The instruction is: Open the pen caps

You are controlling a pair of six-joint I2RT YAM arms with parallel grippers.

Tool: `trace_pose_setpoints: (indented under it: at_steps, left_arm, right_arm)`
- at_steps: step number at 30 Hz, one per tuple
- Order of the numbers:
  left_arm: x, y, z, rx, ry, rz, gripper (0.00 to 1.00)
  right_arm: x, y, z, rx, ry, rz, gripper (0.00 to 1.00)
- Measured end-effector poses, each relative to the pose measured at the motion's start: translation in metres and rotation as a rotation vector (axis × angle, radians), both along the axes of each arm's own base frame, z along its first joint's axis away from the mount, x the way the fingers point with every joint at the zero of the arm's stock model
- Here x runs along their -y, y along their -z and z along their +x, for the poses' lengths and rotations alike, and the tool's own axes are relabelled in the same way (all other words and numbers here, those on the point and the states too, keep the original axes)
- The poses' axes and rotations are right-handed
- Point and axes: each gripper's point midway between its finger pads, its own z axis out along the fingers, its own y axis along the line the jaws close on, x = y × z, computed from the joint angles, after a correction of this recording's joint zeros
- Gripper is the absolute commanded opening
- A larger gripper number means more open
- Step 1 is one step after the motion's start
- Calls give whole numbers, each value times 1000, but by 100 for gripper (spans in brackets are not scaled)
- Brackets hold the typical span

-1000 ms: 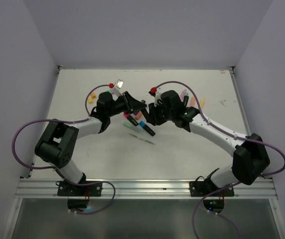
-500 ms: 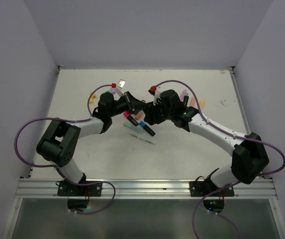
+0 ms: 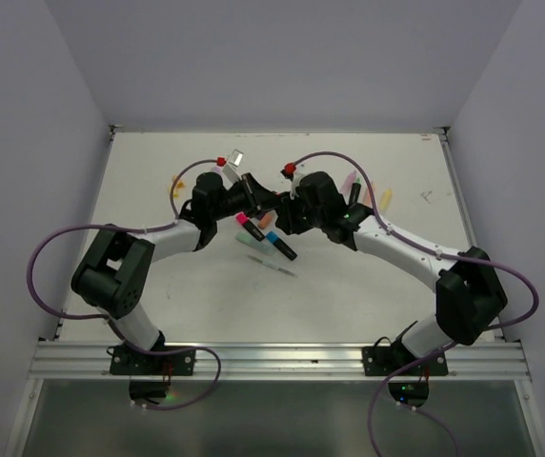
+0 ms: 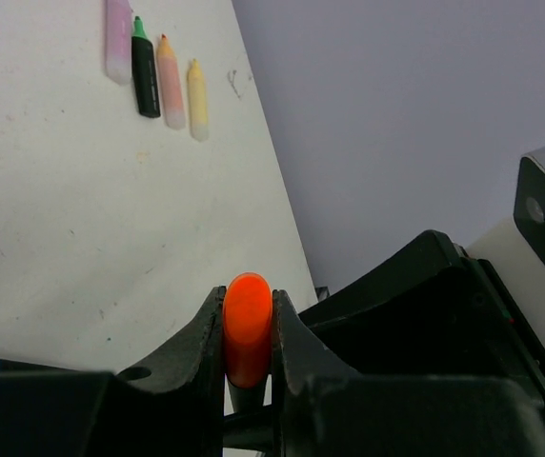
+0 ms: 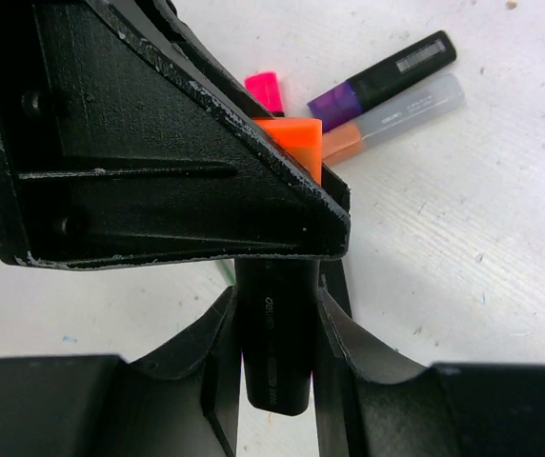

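My two grippers meet above the table's middle on one highlighter. My left gripper (image 4: 248,333) is shut on its orange cap (image 4: 248,319). My right gripper (image 5: 274,328) is shut on its black barrel (image 5: 274,352). In the right wrist view the orange cap (image 5: 293,141) peeks out behind the left gripper's black body (image 5: 158,143). From above, the left gripper (image 3: 253,197) and right gripper (image 3: 282,211) touch end to end and the held pen is mostly hidden. Capped pens lie below: a pink cap (image 5: 265,90), a purple cap (image 5: 334,103), and an orange cap (image 5: 341,143) on a clear barrel.
Several uncapped pens lie in a row at the back right (image 4: 158,71): pink, black with a green tip, orange, yellow. A blue-capped black pen (image 3: 277,245) and a thin pale stick (image 3: 271,266) lie under the grippers. Side walls stand close to both table edges.
The left gripper has barely moved. The right gripper has edged left and back. The two now press together at the pen.
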Motion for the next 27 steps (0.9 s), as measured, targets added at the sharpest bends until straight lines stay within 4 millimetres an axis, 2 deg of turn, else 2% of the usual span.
trace_pose_setpoints:
  at_steps: [6, 11, 17, 18, 19, 21, 23, 25, 27]
  left_arm:
    - [2, 5, 11, -20, -14, 61, 0]
    - [1, 11, 12, -72, 35, 32, 0]
    - [-4, -2, 7, -97, 95, -38, 0]
    - [-7, -5, 12, -81, 76, -42, 0]
    - [-17, -9, 29, -54, 8, -48, 0]
    - [-52, -18, 65, -11, -140, -57, 0]
    - [-91, -28, 96, 31, -285, -76, 0]
    - [-114, -33, 111, 52, -366, -87, 0]
    - [-117, -35, 114, 60, -382, -88, 0]
  right_arm:
    - [2, 6, 5, 38, 60, 31, 0]
    - [3, 8, 1, 50, 91, 85, 0]
    - [-2, -9, -6, 80, 95, 184, 0]
    - [-2, -10, -9, 75, 86, 188, 0]
    - [-1, -4, -21, 39, 64, 177, 0]
    - [-1, 14, -52, -39, 5, 141, 0]
    - [-2, 29, -74, -99, -39, 112, 0]
    - [0, 42, -89, -142, -58, 81, 0]
    - [6, 51, -93, -165, -42, 50, 0]
